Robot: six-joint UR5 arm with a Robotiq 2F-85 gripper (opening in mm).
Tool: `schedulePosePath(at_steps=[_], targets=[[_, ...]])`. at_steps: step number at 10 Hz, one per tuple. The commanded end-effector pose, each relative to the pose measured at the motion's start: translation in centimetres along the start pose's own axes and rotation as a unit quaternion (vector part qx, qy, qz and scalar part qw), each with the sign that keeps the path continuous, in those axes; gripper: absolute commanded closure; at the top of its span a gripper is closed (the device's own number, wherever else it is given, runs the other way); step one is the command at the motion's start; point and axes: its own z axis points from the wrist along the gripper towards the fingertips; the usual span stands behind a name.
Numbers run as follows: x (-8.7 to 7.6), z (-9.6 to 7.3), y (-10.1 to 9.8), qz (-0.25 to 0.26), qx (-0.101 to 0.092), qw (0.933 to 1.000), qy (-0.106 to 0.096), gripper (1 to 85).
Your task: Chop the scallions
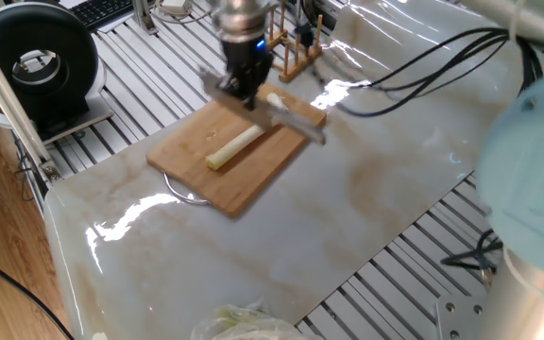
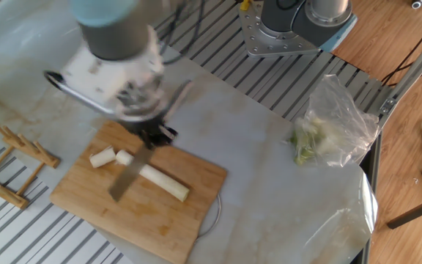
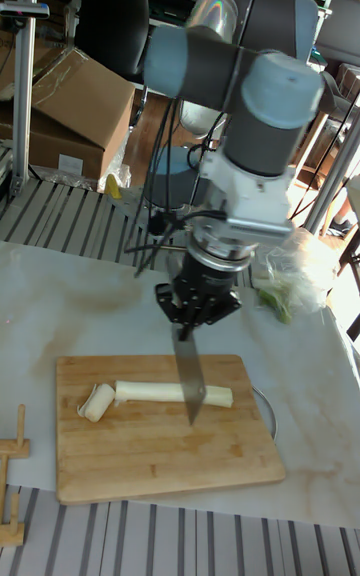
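The scallion stalk (image 2: 163, 183) lies on a wooden cutting board (image 2: 101, 213), pale with a yellowish end, and shows too as the stalk (image 1: 232, 147) and the stalk (image 3: 150, 392). A short cut chunk (image 2: 102, 156) rests just past its white end, seen again as the chunk (image 3: 97, 403). My gripper (image 2: 151, 138) hangs over the board, shut on a knife (image 2: 127, 180). The blade points down and crosses the stalk near its white end. The gripper (image 3: 192, 324) and knife (image 3: 188, 381) show here as well; whether the edge touches the stalk I cannot tell. The gripper (image 1: 244, 90) is blurred.
A wooden dish rack (image 2: 13, 158) stands beside the board's end. A clear plastic bag of pale greens (image 2: 328, 132) lies on the marble mat toward the arm's base. A metal ring (image 1: 182, 194) pokes out from under the board. Cables trail from the wrist.
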Motion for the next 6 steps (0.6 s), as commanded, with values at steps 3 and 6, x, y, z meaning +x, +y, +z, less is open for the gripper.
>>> schedulePosePath(at_steps=[3,6], targets=[[0.6,1.5,-2.9,0.053,-0.031,0.998,-0.016,84.3],[-0.6,2.5,-2.8,0.051,-0.04,0.9969,-0.044,84.3]])
